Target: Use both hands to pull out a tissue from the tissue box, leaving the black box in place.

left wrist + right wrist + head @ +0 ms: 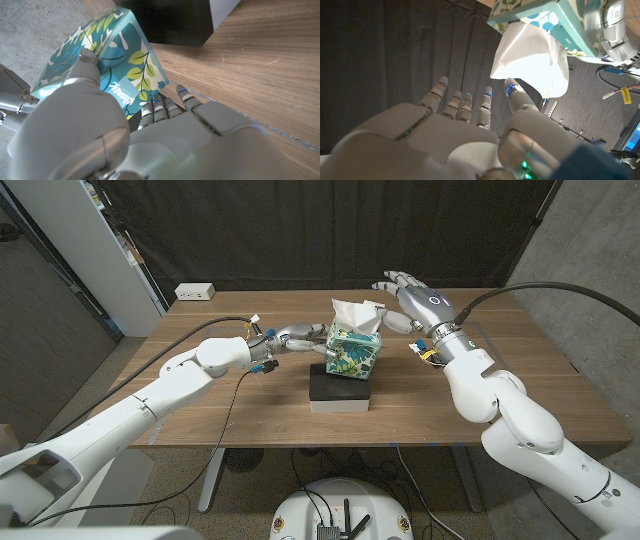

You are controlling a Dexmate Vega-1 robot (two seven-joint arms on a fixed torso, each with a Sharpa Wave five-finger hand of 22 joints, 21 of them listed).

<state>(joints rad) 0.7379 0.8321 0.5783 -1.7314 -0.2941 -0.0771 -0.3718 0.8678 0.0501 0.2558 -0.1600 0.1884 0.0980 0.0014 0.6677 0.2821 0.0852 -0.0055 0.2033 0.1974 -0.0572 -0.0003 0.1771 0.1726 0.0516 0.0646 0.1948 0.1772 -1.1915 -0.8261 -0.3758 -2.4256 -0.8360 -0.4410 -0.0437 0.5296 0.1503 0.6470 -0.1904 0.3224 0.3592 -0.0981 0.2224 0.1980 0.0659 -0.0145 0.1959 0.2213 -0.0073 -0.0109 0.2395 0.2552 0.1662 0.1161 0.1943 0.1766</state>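
Note:
A teal floral tissue box (pixel 352 354) is held tilted above a black box (pixel 340 387) at mid-table, and a white tissue (pixel 356 314) sticks up from its top. My left hand (pixel 296 339) grips the tissue box from its left side. In the left wrist view the thumb presses the printed face of the tissue box (pixel 102 52), my left hand (pixel 110 140) wraps round it, and the black box (pixel 170 20) lies beyond. My right hand (pixel 409 295) hovers with fingers spread just right of the tissue. In the right wrist view my right hand (pixel 465 130) is close to the tissue (pixel 532 57), holding nothing.
A white power strip (pixel 195 292) lies at the table's far left corner. The wooden table (pixel 240 405) shows bare wood around the boxes. A dark curtain hangs behind it, and a white cabinet (pixel 110 240) stands off to the left.

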